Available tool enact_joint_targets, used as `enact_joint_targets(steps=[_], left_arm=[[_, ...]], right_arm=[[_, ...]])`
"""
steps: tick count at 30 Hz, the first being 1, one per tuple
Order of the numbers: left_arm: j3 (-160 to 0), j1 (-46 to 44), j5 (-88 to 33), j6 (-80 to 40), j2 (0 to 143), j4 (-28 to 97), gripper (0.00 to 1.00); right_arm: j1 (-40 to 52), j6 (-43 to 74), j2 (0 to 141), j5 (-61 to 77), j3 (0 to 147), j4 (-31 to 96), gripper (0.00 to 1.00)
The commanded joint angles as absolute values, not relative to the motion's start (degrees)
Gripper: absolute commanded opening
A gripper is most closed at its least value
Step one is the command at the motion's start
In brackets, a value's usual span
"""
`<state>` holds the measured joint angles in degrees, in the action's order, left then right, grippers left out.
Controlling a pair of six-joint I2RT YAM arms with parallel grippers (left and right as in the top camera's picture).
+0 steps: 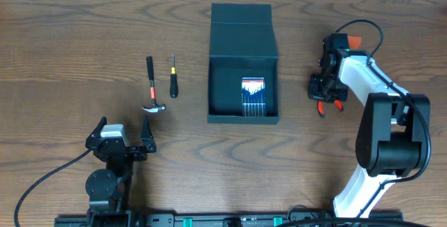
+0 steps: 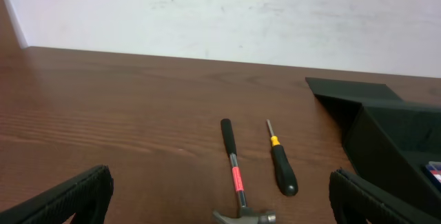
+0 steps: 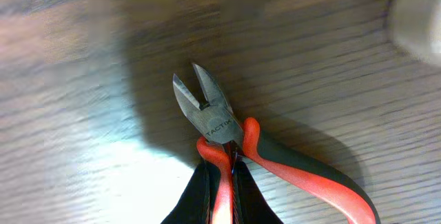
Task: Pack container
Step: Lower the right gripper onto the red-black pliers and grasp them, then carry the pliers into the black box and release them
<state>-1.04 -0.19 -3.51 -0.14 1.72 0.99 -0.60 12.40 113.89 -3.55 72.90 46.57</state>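
Note:
The container [image 1: 218,80], a dark box with its flap lid folded back, stands open at mid-table; a blue card of small tools [image 1: 253,93] lies inside. My right gripper [image 1: 323,98] is to its right, shut on one red handle of the side-cutter pliers [image 1: 330,106]. In the right wrist view the pliers [image 3: 213,117] point away from the gripper [image 3: 224,189], and the other handle [image 3: 310,182] splays right over the wood. My left gripper [image 1: 121,133] sits open near the front left, holding nothing.
A claw hammer [image 1: 151,87] and a black-handled screwdriver [image 1: 173,80] lie left of the container. In the left wrist view the hammer [image 2: 235,172] and screwdriver [image 2: 281,165] lie ahead between the wide fingers [image 2: 76,196], with the container [image 2: 393,131] at right.

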Motion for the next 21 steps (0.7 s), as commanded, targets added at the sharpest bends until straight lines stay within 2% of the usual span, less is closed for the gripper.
enact_joint_targets(steps=[1,21], left_arm=[[-0.2,-0.4,-4.0,0.2,1.3,1.2,0.99],[-0.2,-0.4,-4.0,0.2,1.3,1.2,0.99]], right_arm=[[0.9,12.1,115.3,1.1,70.3,47.4,0.01],[1.3,12.1,89.9,3.5,74.7,52.5,0.01]])
